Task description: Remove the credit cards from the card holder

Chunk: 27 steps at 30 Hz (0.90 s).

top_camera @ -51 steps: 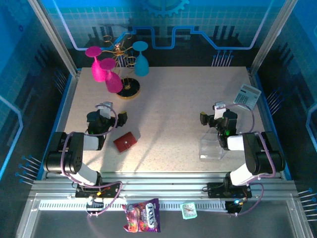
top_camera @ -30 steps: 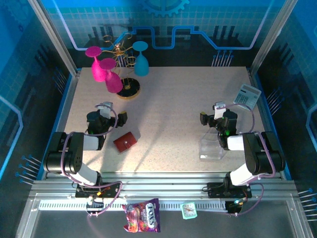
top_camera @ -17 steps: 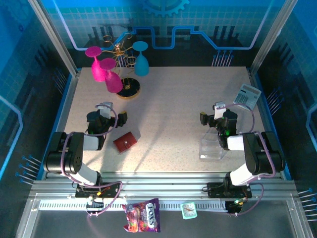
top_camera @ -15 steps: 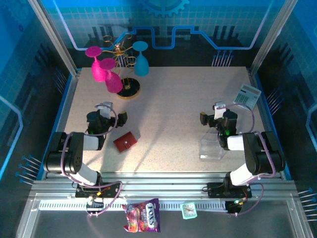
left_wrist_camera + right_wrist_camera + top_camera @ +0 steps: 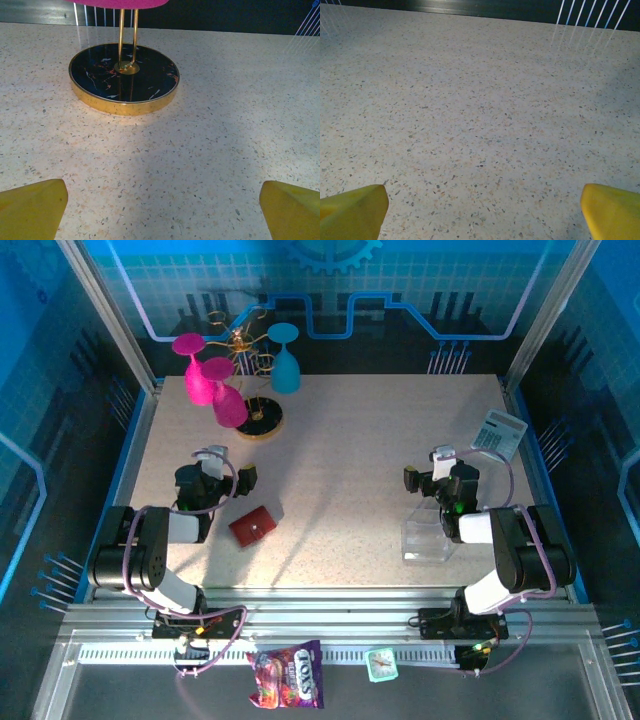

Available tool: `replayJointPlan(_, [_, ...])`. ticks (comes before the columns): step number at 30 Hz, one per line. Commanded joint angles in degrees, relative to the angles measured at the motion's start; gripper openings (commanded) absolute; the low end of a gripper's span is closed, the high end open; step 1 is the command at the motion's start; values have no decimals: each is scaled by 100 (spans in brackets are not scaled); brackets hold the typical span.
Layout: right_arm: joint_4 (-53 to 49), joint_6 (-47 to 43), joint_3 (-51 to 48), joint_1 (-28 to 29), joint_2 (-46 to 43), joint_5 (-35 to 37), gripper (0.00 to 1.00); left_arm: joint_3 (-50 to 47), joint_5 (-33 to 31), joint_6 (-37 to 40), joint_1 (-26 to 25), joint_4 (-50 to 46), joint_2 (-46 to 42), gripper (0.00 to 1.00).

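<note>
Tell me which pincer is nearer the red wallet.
Left. The left pincer sits open just beyond the wallet, slightly to its left. The right pincer is well off to the wallet's right, beyond the clear box.

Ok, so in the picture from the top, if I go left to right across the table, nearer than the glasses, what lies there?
card holder → clear plastic box → calculator
</note>
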State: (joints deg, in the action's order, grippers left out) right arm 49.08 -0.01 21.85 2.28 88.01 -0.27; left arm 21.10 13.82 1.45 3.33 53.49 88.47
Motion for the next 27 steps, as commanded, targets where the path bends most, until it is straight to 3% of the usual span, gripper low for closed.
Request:
replayJointPlan(1, [140, -60, 118, 44, 24, 47, 100, -45, -70, -59, 60, 233, 66, 99])
replayJointPlan(4, [198, -28, 79, 140, -32, 546, 100, -56, -665, -267, 62, 215, 31, 99])
replayJointPlan(9, [-121, -25, 109, 223, -397, 809, 100, -41, -776, -301, 56, 131, -47, 99])
replayJointPlan(14, [-795, -70, 301, 274, -795, 888, 100, 250, -1492, -410, -56, -783, -425, 99])
replayJointPlan(21, [-2189, 190, 745, 316, -1236, 764, 100, 554, -1544, -299, -174, -1825, -1090, 99])
replayJointPlan(27, [-3781, 575, 1215, 317, -1546, 613, 100, 544, -1550, -677, -245, -2507, -1969, 99])
